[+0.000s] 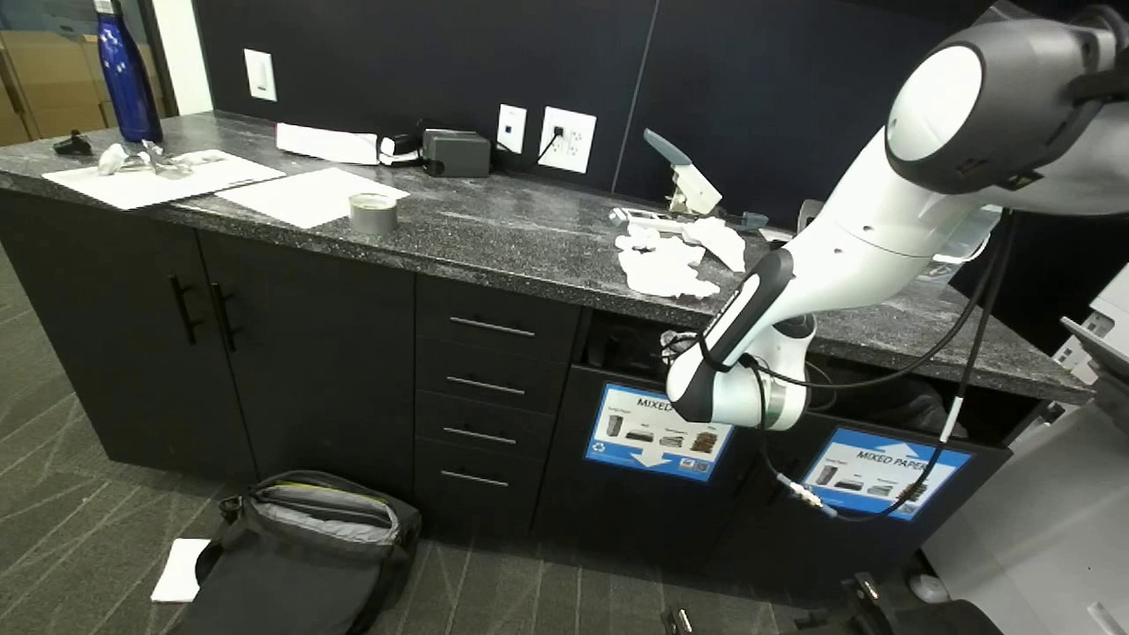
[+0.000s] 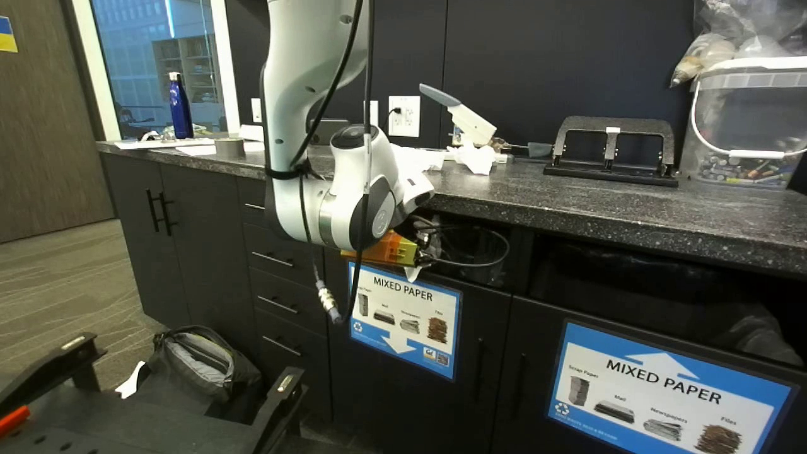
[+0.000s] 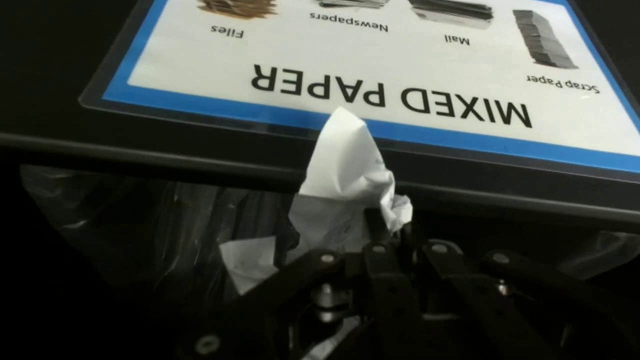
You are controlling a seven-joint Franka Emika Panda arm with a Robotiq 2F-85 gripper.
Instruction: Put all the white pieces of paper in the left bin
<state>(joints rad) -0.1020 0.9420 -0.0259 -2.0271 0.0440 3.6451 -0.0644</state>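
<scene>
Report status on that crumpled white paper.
Black gripper closed on crumpled white paper scrap. Scrap at mouth of dark left bin with blue-bordered white label. Tip overlaps bin's front edge; contact unclear.

a blue bottle [image 1: 128, 84] and tape roll [image 1: 373, 215] stand on the counter [image 1: 512, 220]; a hole punch [image 2: 609, 148] sits beside a bucket [image 2: 756, 80].

even indoor light, overexposed paper scraps [image 1: 661, 272], deep shadow around the pincer [image 3: 392, 227]

Paper scraps [image 3: 345, 175] white; left bin [image 2: 403, 397] black; 2 labels [image 2: 403, 318] white, blue-bordered; countertop [image 1: 512, 220] dark grey, pale-speckled; bottle [image 1: 129, 84] blue.
</scene>
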